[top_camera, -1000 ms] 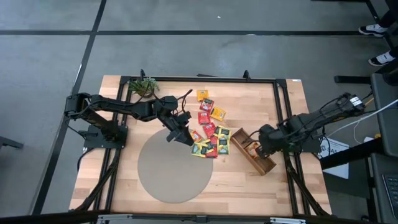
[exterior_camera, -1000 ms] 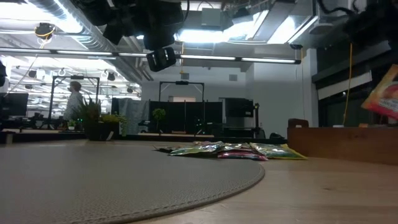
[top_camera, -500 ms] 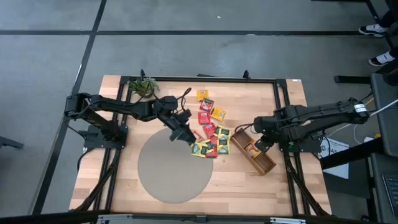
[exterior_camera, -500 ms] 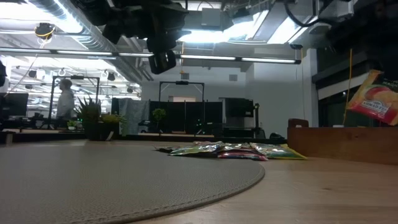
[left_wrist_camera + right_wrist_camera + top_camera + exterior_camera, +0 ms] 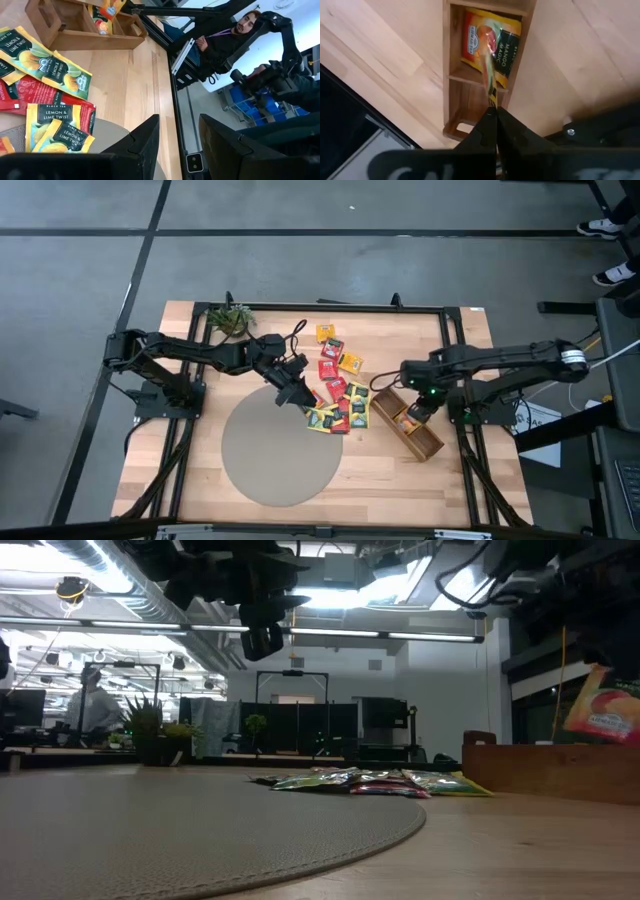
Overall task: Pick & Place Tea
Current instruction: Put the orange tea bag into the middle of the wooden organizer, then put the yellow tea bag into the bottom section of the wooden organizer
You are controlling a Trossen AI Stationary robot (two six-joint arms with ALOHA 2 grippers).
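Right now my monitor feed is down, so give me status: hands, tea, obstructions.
Right hand shut on an orange sachet, above the wooden tray. Left hand open, over the sachet pile. Nothing blocking the tray.

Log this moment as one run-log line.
right gripper: shut on orange sachet, above wooden tray | left gripper: open, over sachet pile edge | tray: one orange sachet inside

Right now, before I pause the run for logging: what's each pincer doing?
Left pincer: open, empty, over the edge of the loose tea sachets.
Right pincer: closed on an orange sachet, above the wooden tray.
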